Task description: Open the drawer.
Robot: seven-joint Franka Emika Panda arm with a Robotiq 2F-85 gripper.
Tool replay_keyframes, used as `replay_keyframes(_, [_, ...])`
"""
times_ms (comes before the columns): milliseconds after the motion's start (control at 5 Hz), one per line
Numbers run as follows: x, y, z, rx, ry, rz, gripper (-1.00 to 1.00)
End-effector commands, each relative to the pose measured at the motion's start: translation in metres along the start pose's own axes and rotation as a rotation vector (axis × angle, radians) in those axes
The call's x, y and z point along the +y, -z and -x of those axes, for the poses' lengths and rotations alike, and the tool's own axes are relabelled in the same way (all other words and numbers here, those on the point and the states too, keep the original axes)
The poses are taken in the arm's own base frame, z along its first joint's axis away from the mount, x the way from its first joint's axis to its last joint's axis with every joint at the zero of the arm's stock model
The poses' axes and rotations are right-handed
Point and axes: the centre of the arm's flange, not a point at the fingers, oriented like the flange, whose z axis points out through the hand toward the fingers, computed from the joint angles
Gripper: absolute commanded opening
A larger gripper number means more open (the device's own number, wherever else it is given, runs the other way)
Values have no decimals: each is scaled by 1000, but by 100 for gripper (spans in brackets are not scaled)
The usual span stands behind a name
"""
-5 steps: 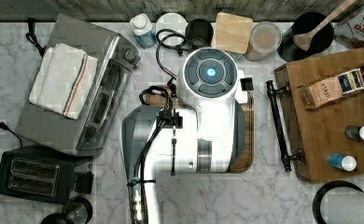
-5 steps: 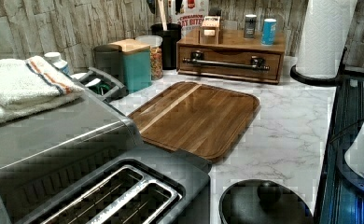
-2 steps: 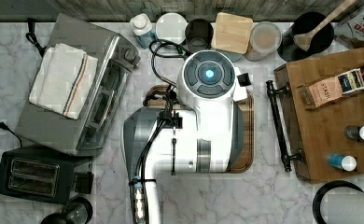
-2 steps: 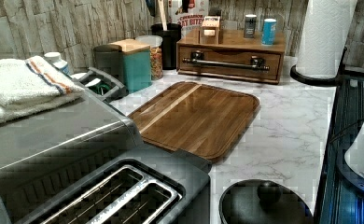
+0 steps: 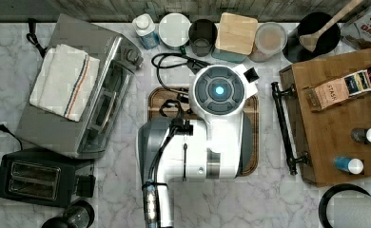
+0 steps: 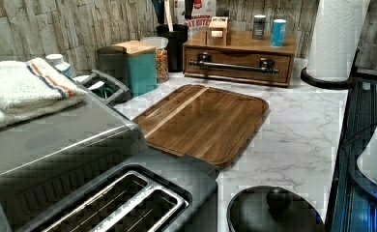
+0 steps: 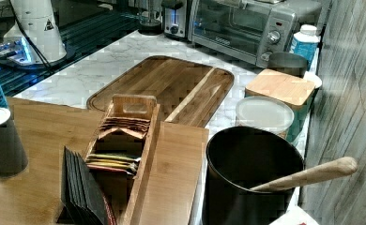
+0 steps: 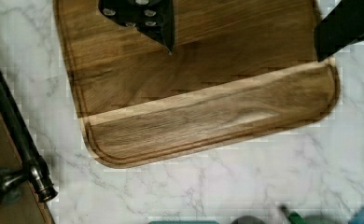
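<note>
A cutting board point(image 6: 206, 121) lies flat on the marble counter point(image 6: 293, 130), with a toaster oven point(image 5: 93, 95) bearing a folded towel point(image 5: 64, 80), and a toaster point(image 5: 36, 178) beside it.

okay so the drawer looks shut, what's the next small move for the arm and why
Probably move the gripper off the dark wooden cutting board toward the long black bar handle of the brown wooden drawer; the drawer front sits flush and nothing is gripped.

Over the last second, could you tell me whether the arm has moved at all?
Yes. In the top view the arm's round blue-lit joint cap has shifted slightly toward the top view's right, closer to the drawer's black bar handle.
</note>
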Motion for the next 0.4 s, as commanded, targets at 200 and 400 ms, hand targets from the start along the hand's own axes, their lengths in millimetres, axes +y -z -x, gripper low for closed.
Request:
replay_keyframes(200, [143,-35,9,109,272,78,100])
replay_keyframes(400, [164,-50,8,125,341,87,100])
